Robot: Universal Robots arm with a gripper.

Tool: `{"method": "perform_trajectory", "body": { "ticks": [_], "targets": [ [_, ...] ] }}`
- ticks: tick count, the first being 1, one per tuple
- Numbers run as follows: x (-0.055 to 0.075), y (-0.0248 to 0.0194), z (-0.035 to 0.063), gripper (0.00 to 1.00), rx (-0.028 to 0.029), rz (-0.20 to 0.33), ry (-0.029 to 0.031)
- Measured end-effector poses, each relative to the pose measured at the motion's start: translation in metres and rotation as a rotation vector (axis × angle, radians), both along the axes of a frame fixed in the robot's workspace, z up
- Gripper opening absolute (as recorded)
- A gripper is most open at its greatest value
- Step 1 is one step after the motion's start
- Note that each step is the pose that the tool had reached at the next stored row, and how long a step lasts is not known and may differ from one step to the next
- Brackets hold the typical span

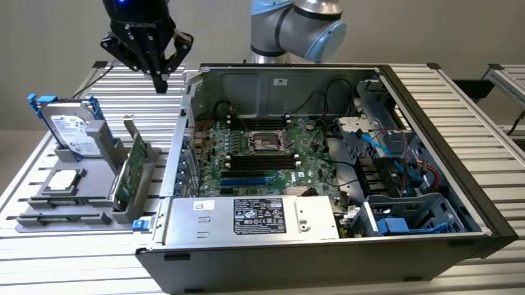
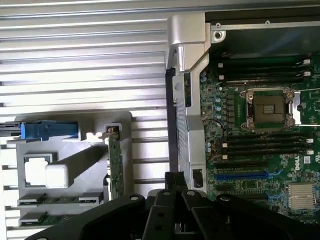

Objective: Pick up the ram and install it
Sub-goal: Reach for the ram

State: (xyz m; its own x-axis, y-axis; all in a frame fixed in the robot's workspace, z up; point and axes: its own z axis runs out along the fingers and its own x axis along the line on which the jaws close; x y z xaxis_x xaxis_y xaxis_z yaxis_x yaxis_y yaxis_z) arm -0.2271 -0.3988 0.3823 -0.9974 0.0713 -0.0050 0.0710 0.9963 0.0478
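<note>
Ribbed metal table [image 1: 66, 270], open computer case [image 1: 287, 270] (on its side) beside grey holder [image 1: 49, 216]

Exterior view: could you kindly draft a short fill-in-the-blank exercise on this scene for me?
1. The claw hangs over the table, shut and holding ___.
2. The hard drive stands in the holder at the exterior view's ___.
3. The ram sits in the ___, not in the case.
4. The processor socket is ___.
Missing words: nothing; left; holder; empty.
</note>
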Motion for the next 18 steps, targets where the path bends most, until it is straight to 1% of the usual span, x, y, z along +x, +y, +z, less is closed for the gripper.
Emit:
{"method": "perform_trajectory", "body": {
  "ticks": [6,18],
  "targets": [
    [-0.027,0.0,-0.005,0.11,0.0,0.0,0.0016],
    [-0.082,-0.0006,-0.0182,0.11,-0.0001,0.0,0.0133]
  ]
}}
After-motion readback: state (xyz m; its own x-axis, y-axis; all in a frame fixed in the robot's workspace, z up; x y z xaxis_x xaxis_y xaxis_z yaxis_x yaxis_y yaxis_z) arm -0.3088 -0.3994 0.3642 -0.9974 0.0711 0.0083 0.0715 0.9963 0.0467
